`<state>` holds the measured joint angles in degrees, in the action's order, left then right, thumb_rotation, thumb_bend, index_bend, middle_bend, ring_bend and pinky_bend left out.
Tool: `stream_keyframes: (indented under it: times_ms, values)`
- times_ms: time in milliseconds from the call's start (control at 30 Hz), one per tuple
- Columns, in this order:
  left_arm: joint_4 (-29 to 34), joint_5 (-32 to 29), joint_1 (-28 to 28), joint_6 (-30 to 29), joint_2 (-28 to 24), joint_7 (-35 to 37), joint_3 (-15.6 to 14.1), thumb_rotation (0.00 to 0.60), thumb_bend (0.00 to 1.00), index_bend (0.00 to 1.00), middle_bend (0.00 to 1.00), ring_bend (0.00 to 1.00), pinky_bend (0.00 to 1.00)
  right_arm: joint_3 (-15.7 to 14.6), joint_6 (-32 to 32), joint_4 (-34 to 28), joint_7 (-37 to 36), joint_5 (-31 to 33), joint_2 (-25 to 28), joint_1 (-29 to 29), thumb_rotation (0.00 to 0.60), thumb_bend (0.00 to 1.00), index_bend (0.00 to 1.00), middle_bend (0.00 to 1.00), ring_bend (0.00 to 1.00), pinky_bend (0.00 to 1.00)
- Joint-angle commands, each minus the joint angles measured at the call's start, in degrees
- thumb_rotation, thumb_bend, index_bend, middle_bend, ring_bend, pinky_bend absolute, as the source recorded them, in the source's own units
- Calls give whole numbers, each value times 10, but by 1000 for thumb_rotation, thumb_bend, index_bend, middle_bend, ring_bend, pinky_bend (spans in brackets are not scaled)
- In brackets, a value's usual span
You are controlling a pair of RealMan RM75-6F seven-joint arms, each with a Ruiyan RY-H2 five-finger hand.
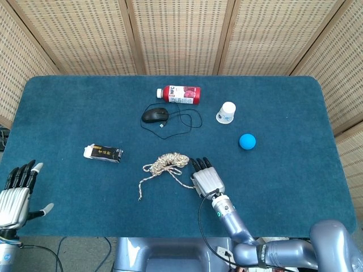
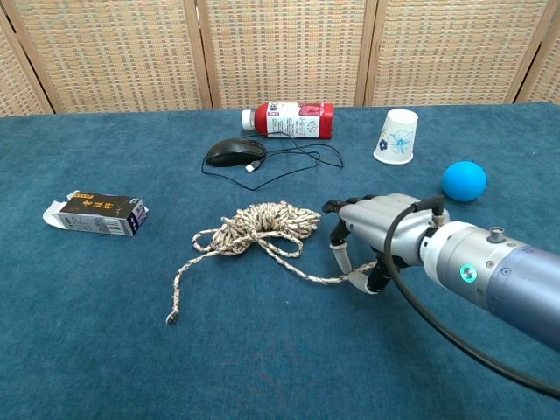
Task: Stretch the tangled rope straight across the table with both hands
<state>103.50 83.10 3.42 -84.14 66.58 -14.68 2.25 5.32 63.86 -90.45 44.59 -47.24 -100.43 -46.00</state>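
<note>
Right hand [image 2: 376, 236], fingers curled down, pinching one end of braided rope [image 2: 262, 226] at table [image 1: 295, 187] surface, just right of tangle. Rope bundled near table centre, loose tail trailing toward front-left. Left hand [image 1: 16, 192] at front-left table edge, fingers spread, nothing held. Beyond: black computer mouse [image 1: 154, 115] with cable, red juice bottle [image 1: 180, 94] lying flat, upturned paper cup [image 1: 226, 112], blue ball [image 1: 247, 141], small dark carton [image 1: 102, 153] lying well left of rope.
</note>
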Motion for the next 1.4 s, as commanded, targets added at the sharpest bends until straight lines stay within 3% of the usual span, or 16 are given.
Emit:
stream_keyframes:
  times_ms: [33,333,633,1033,1167,1400]
  values:
    - [-20,21,27,28,18,3,4,600,146,0,0,0,0,2,0,-4,0,-1,4,1,600,525,708,0,0,0]
    - [-67,57,126,142,59,44,21,600,146,7,0,0,0,2,1,-13,7,2,8,5,600,524,712,0,0,0]
    - [-181,170,225,192,103,19,18,600,155,182,0,0,0,5,4,-19,18,7,9,3,600,525,716,0,0,0]
    - [-384,344,325,128,165,88,-37,600,155,273,0,0,0,6,0,-10,23,9,12,3,600,525,716,0,0,0]
    - [-433,369,347,118,187,102,-54,600,172,346,0,0,0,7,-3,-5,22,11,10,2,600,525,716,0,0,0]
    - [-499,395,377,119,226,118,-77,600,213,377,0,0,0,9,-6,2,22,15,10,2,600,525,716,0,0,0]
